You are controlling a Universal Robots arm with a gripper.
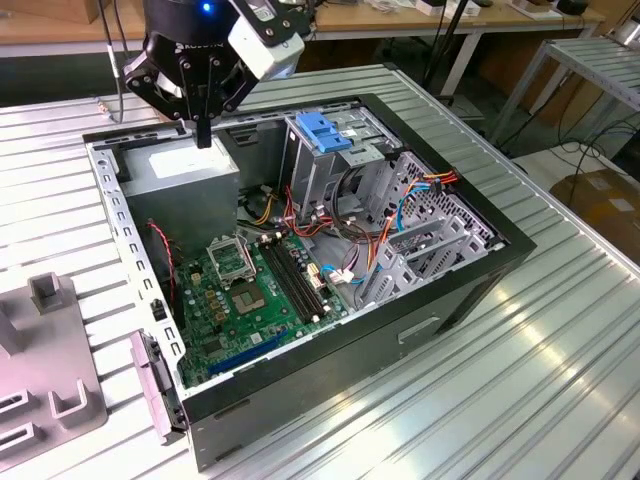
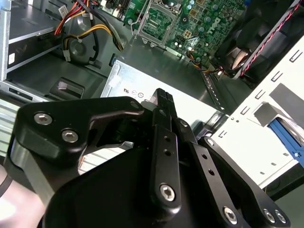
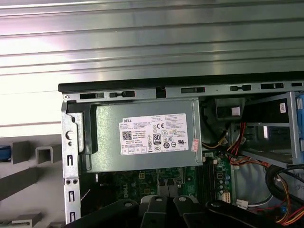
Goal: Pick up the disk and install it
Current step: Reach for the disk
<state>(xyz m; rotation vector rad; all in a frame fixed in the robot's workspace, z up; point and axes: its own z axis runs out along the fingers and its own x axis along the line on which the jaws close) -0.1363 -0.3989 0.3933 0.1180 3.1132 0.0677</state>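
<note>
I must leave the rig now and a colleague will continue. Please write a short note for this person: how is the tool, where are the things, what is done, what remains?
Tool: shut and holding nothing. It hangs just above the power supply box at the back of the open computer case.
Things: the drive cage with the blue handle stands in the case, to the exterior view's right of the tool.
Done: nothing that can be seen; the tool carries no disk.
Left: the whole job, both picking up the disk and installing it.
</note>
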